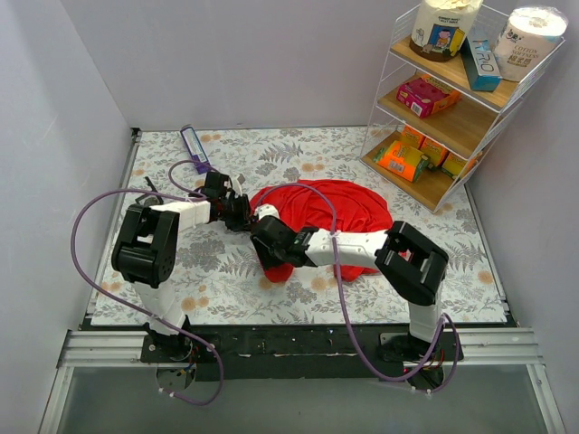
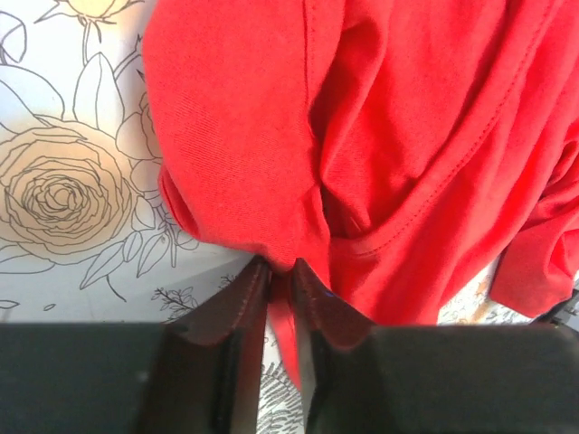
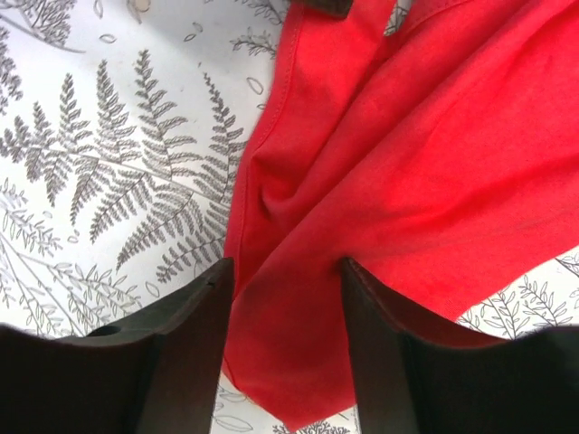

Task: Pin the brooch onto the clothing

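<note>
Top external view: the red tank top lies in a rumpled heap at the middle of the floral bench, folded over itself rather than spread flat. The left end effector is at the garment's left edge, and the right end effector is just near of it, over the near-left corner of the cloth. No brooch can be made out anywhere, on the cloth or the bench, so the pinning looks not yet done. As far as this shows, the work is at the stage of getting the fabric held and arranged.

Left wrist view: the left end effector is nearly closed, nipping a thin fold of the red fabric, and a strip of cloth hangs down between its fingers. The fabric is thin and soft, with a stitched hem curving across it and deep creases.

Right wrist view: the right end effector is spread wide, with a tongue of red cloth lying between and below its fingers. Whether they touch the cloth cannot be told. No brooch shows here either.
</note>
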You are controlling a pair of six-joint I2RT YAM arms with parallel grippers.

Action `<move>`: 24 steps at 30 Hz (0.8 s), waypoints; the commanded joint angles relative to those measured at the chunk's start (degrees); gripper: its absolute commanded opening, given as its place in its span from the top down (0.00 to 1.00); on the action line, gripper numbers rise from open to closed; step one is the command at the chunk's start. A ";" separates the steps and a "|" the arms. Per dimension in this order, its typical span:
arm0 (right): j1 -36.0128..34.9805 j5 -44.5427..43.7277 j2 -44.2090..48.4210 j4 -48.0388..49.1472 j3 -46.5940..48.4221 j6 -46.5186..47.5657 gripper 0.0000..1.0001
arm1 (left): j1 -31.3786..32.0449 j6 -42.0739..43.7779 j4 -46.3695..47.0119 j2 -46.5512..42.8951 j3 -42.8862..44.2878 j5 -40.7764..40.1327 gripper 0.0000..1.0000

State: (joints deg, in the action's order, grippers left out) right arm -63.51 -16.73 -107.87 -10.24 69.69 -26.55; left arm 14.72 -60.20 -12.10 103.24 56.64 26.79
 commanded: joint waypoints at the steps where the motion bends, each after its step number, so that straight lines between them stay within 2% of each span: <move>1: -0.22 -4.71 -1.28 -1.71 3.08 0.27 0.53 | 0.04 0.26 -1.70 0.30 -0.22 -0.59 0.90; 7: -0.04 -7.17 0.64 -2.94 2.82 0.88 0.98 | 0.04 1.58 -0.47 -5.32 -1.80 -3.84 1.00; 11: 1.28 -8.58 5.91 -4.78 1.50 1.50 0.99 | -0.04 2.81 -0.65 -14.35 -3.73 -11.20 1.00; 15: 4.96 -9.19 19.14 -7.51 -1.30 2.81 0.99 | -2.23 1.77 -0.91 -24.65 -4.61 -14.74 1.00; 19: 10.06 -9.63 32.70 -9.70 -7.62 3.52 0.99 | -8.55 -4.37 1.28 -35.55 -0.67 -8.52 1.00; 21: 12.86 -10.86 39.98 -10.67 -9.56 3.69 0.99 | -9.01 -5.79 1.99 -38.80 4.75 -7.19 1.00; 24: 14.72 -14.01 47.55 -13.40 -11.51 4.66 0.99 | -9.18 -9.22 2.17 -38.64 12.40 -0.61 1.00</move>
State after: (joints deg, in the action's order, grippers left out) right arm -51.94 -22.35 -68.79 -13.26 62.30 -24.67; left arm 8.25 -65.80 -13.54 66.61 58.78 24.88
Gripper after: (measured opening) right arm 0.023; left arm 0.025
